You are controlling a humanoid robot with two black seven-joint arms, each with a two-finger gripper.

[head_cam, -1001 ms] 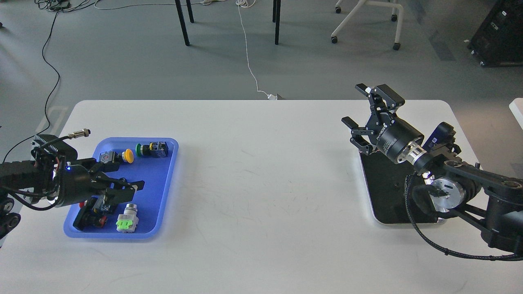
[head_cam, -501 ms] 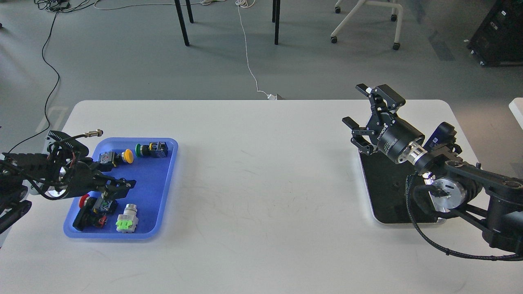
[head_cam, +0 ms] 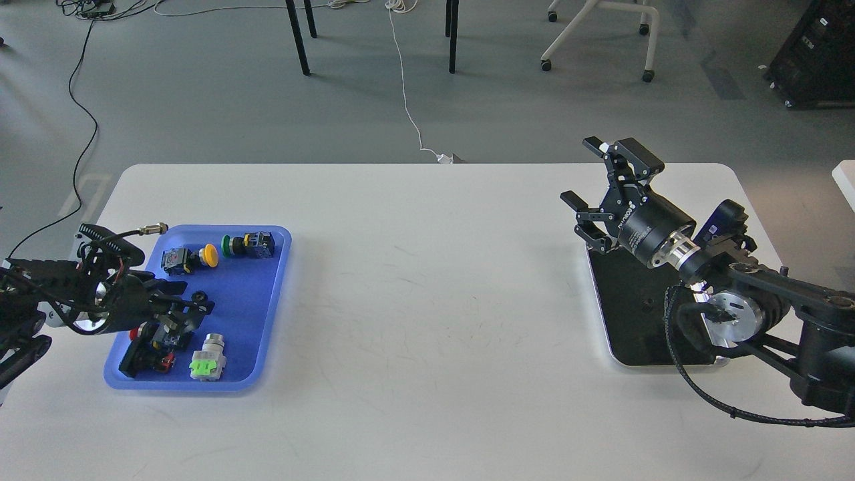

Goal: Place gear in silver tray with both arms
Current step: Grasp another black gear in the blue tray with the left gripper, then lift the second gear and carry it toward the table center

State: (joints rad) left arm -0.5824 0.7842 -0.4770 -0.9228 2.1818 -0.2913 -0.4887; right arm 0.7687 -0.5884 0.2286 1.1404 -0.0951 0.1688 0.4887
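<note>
Head view: right hand (head_cam: 604,194) spread above silver tray (head_cam: 624,314); left hand (head_cam: 190,308) over blue tray (head_cam: 264,314), state unclear.

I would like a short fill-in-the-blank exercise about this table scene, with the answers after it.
1. The small parts lie in the ___ tray.
2. The silver tray lies under the ___ arm.
3. The left gripper is over the blue tray; the right gripper has its fingers ___.
4. The push button nearest the green one has a ___ cap.

Answers: blue; right; open; yellow

Blue tray (head_cam: 267,314) of push-button switches (head_cam: 248,244) (white table (head_cam: 427,280))
</note>
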